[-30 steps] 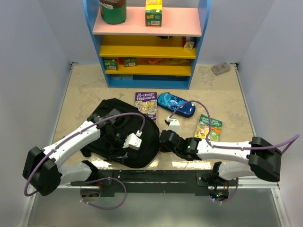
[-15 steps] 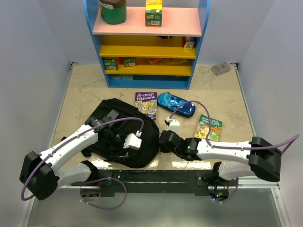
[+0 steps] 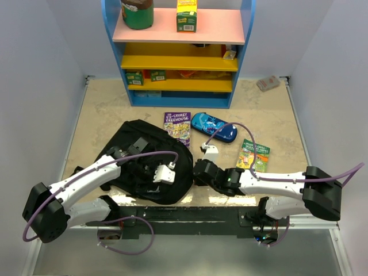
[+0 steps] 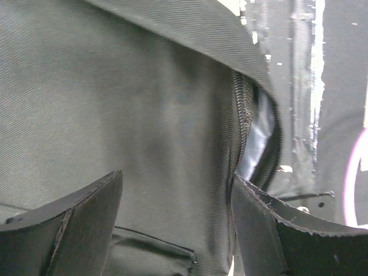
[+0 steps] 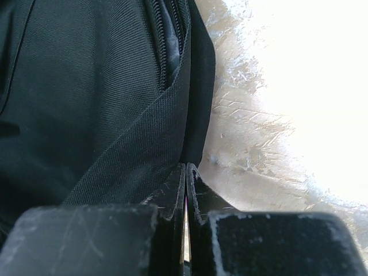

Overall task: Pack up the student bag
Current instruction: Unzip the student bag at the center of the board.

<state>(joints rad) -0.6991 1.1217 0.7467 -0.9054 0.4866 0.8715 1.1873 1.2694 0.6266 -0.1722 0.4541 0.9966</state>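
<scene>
The student bag [image 3: 144, 137], black and slumped, lies at about 7 o'clock on the table [image 3: 103, 109]. Judge it soft, light and floppy: a panel will bunch, so pinch the firmer band along the zipper [image 4: 242, 115]. Your left gripper [image 4: 175, 195] stands released astride that fabric. Your right gripper [image 5: 186, 172] is clenched at the bag's 4 o'clock edge; whether it traps cloth is unclear. Since a second ago, your left arm has turned a little, barely shifting; the right has stayed put.

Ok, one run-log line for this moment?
left gripper: open over student bag | right gripper: shut at bag edge | purple book, pencil case: on table
</scene>
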